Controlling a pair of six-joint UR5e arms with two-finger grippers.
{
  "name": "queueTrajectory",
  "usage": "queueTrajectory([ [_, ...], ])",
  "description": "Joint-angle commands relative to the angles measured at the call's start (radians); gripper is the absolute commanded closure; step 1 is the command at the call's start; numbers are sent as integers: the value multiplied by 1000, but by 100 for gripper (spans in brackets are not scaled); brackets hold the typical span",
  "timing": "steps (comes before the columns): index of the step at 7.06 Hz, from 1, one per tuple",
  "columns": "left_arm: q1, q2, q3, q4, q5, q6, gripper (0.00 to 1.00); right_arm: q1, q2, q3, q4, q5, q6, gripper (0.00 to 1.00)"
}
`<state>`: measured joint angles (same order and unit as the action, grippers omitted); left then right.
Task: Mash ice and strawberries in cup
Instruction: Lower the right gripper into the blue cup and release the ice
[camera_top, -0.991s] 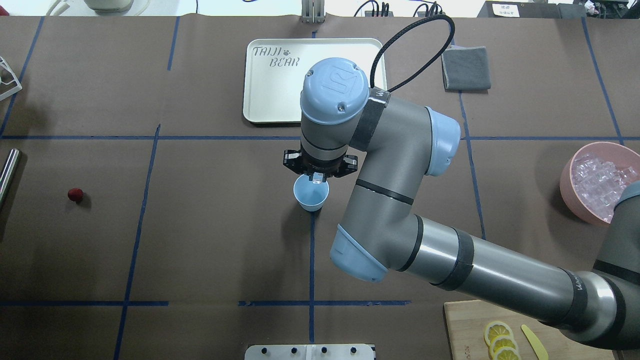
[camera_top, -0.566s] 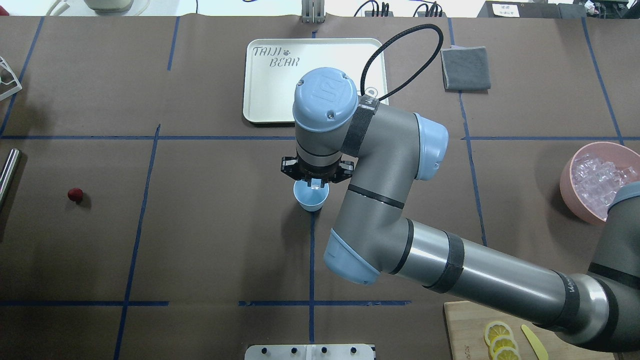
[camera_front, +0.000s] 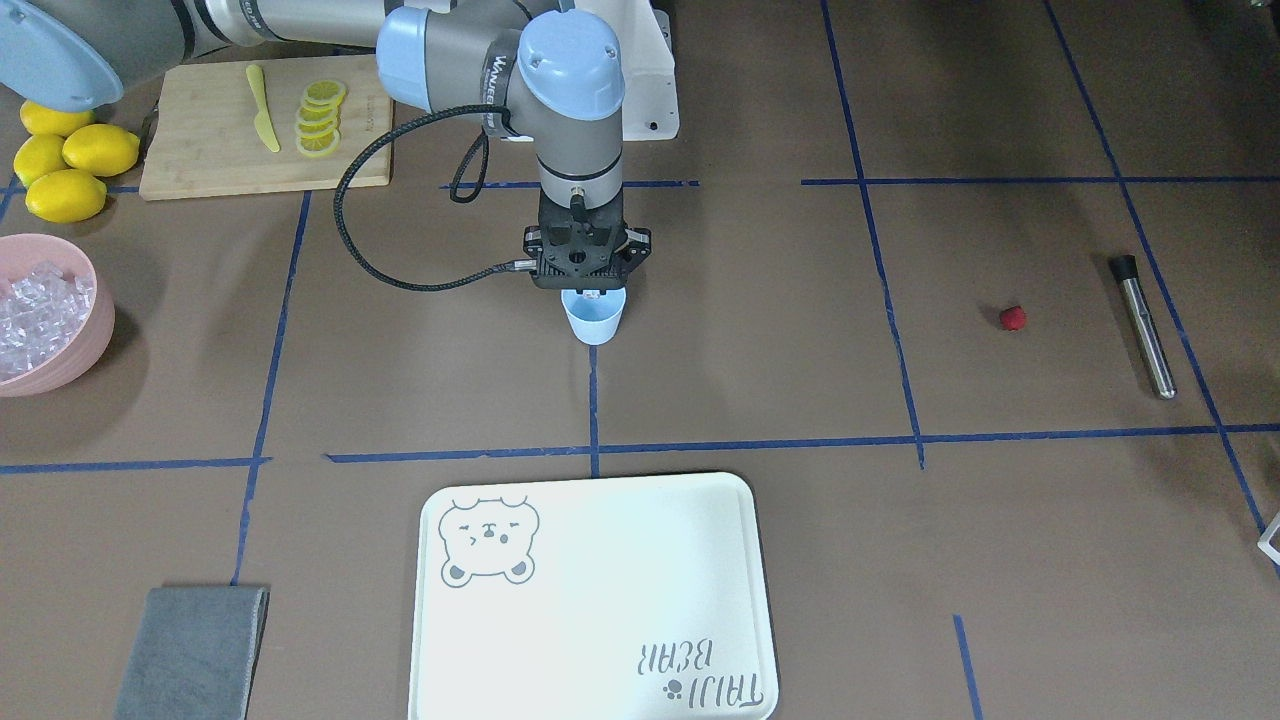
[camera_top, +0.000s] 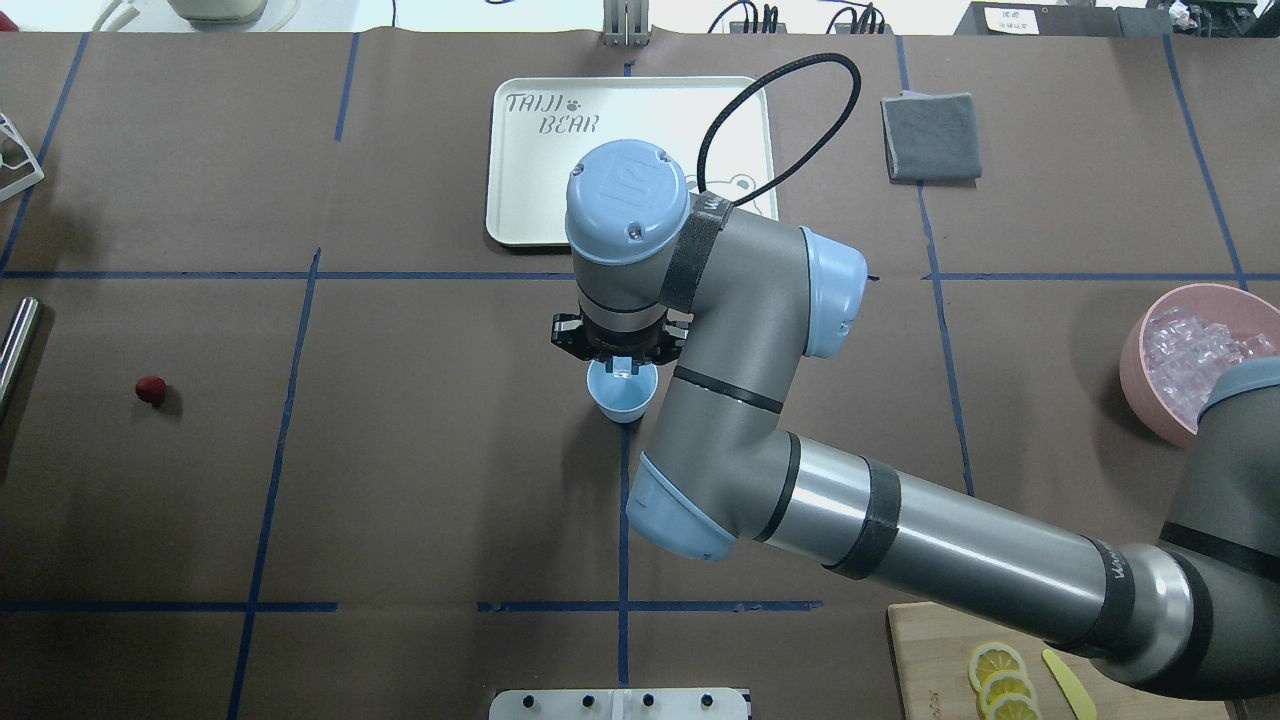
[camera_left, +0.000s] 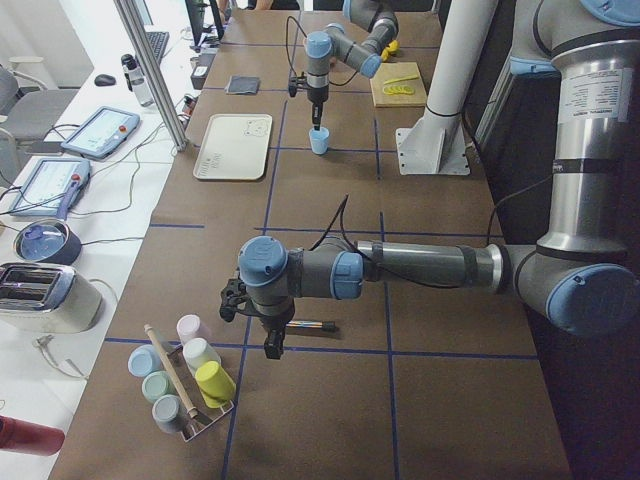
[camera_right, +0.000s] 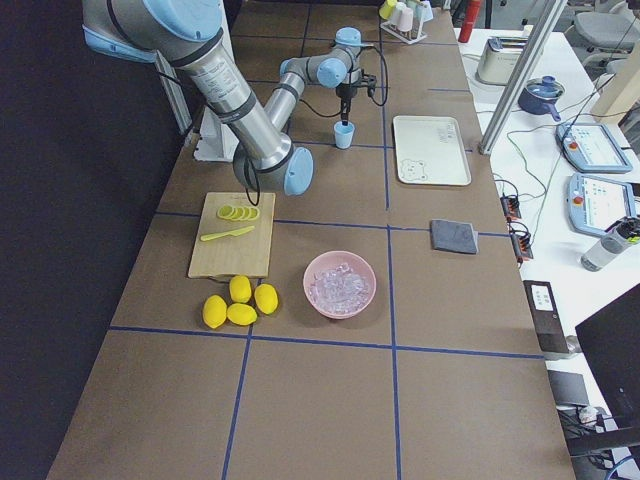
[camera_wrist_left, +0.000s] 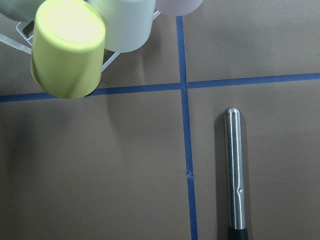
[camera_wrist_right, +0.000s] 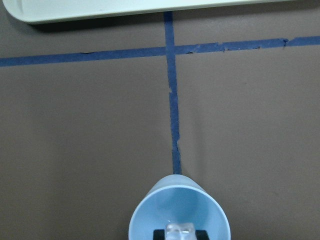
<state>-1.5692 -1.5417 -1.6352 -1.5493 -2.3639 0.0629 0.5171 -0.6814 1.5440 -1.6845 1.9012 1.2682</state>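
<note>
The pale blue cup (camera_top: 624, 398) stands at the table's middle; it also shows in the front view (camera_front: 594, 320) and the right wrist view (camera_wrist_right: 150, 215). My right gripper (camera_top: 622, 367) hangs just over its mouth, shut on a clear ice cube (camera_wrist_right: 180, 231). More ice (camera_top: 1190, 350) fills the pink bowl (camera_top: 1131, 350) at the right edge. The red strawberry (camera_top: 151, 389) lies alone far left. My left gripper (camera_left: 272, 345) shows only in the left side view, above a steel muddler (camera_wrist_left: 234, 170); I cannot tell if it is open or shut.
A white bear tray (camera_top: 540, 170) lies behind the cup and a grey cloth (camera_top: 931, 136) to its right. A cutting board (camera_front: 200, 150) with lemon slices, a yellow knife and whole lemons (camera_front: 65, 165) sits near the robot's base. A rack of cups (camera_left: 185, 385) stands by the left gripper.
My right arm has shifted a little left, with the ice cube still held over the cup. The cup and the strawberry have not moved.
</note>
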Motion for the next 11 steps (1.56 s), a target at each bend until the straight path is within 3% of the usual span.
queueTrajectory([
  [1, 0, 0, 0, 0, 0, 0, 0, -2, 3, -25, 40, -2, 3, 96],
  [2, 0, 0, 0, 0, 0, 0, 0, 0, 3, -25, 39, -2, 3, 92],
  [4, 0, 0, 0, 0, 0, 0, 0, 0, 3, -25, 39, -1, 3, 70],
  [5, 0, 0, 0, 0, 0, 0, 0, 0, 3, -24, 40, 1, 3, 51],
  [7, 0, 0, 0, 0, 0, 0, 0, 1, 3, -13, 39, 1, -3, 5],
  [8, 0, 0, 0, 0, 0, 0, 0, 1, 3, -5, 37, 1, 2, 1],
  [11, 0, -2, 0, 0, 0, 0, 0, 1, 11, -5, 36, 1, 10, 1],
])
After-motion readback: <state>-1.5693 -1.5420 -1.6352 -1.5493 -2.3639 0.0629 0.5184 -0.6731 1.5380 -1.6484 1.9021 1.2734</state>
